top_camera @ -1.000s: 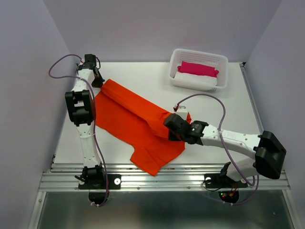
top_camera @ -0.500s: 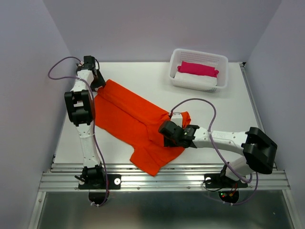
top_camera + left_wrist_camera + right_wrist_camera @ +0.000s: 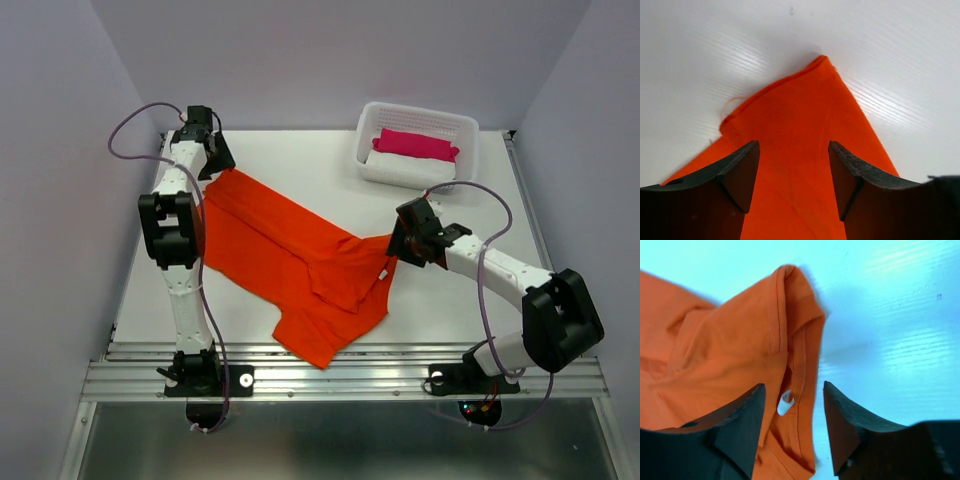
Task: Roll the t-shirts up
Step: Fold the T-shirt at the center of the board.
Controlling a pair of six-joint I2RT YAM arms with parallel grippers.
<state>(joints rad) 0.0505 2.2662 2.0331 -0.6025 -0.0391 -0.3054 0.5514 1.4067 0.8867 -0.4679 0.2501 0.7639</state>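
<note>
Laying-out step, by judgement: plain orange-red t-shirt (image 3: 290, 265), thin soft knit, lies diagonally on the white ribbed surface (image 3: 300, 160), partly doubled over and not yet rolled. Right fingers (image 3: 735, 425), dark wedges, are parted and empty over a double-stitched hem with a small white tag; left fingers (image 3: 740, 175) are parted and empty above the far pointed corner. Next move likely calls for gripping one edge and turning it over itself; slatted white basket (image 3: 418, 106) behind holds a magenta bundle (image 3: 415, 145) and a white bundle (image 3: 405, 170).

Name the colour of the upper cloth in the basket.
Magenta-pink cloth, seen best from the top external view.

L claw (image 3: 794, 147), R claw (image 3: 793, 387): now open.
</note>
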